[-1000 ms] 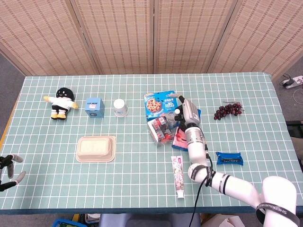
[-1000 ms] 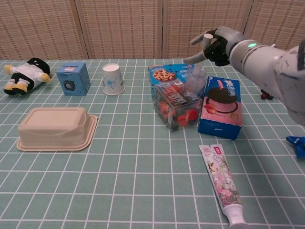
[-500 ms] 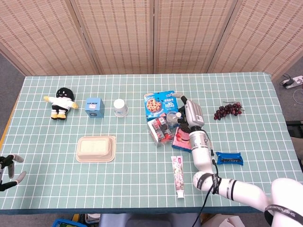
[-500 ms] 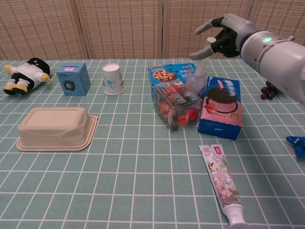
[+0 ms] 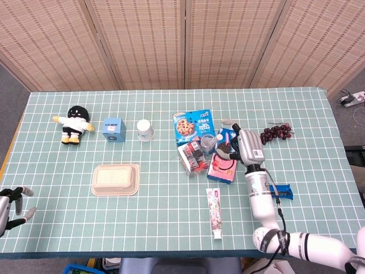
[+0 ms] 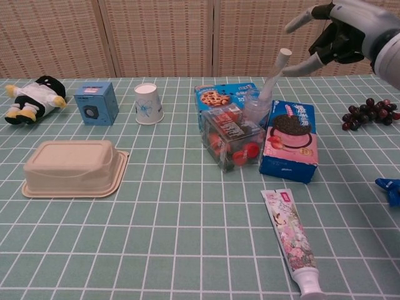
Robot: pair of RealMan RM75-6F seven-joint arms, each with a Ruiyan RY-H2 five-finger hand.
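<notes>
right fingers (image 6: 300, 65): spread, holding nothing; tips aim down-left at the cluster, none touching it.
right hand (image 6: 340, 34): raised off the surface, above and right of the bottle, clear of every item.
bottle (image 6: 257, 106): clear plastic, upright, wedged between cookie box and pink box; the neighbours prop it. Nearest item to the right hand.
pink box (image 6: 289, 140): lies flat, just right of the bottle, touching it; directly under the hand in head view.
cookie box (image 6: 220, 97): blue, flat, behind the cluster.
clear pack (image 6: 231, 136): see-through, red pieces inside, leans against the bottle's front-left.
cluster note: four items packed tight, so open fingers from above meet the bottle top first.
toothpaste (image 6: 289, 239): flat, cap toward the near edge, apart from the cluster.
grapes (image 6: 367, 114): right of the hand, well apart.
blue wrapper (image 6: 390, 189): far right, mostly cut off in chest view.
left hand (image 5: 10, 202): low at the left edge in head view, fingers apart, empty, off the surface (image 5: 171, 217).
tray (image 6: 72, 167): beige, lidded, left of centre.
cup (image 6: 147, 103): paper, upside down.
blue cube (image 6: 96, 102): left of the cup.
doll (image 6: 32, 97): lies far left.
</notes>
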